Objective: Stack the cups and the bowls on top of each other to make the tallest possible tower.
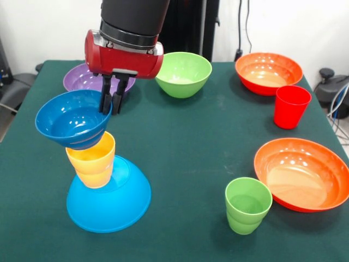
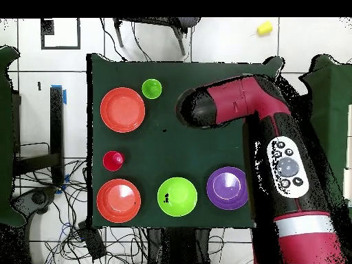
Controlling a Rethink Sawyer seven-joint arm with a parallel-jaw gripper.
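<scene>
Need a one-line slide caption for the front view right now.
Sawyer gripper shut on the tilted dark blue bowl above the yellow cup on the inverted light-blue bowl.

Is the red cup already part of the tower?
No: in the front view the red cup stands alone on the table beside an orange bowl, far from the tower.

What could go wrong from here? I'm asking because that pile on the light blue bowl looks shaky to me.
1. The dark blue bowl is tilted above the yellow cup, gripped at its rim by the fingers; once released it may slide off.
2. The yellow cup stands on the upturned light blue bowl, so any push could topple the tower.
3. A falling piece might roll toward the green cup.
</scene>
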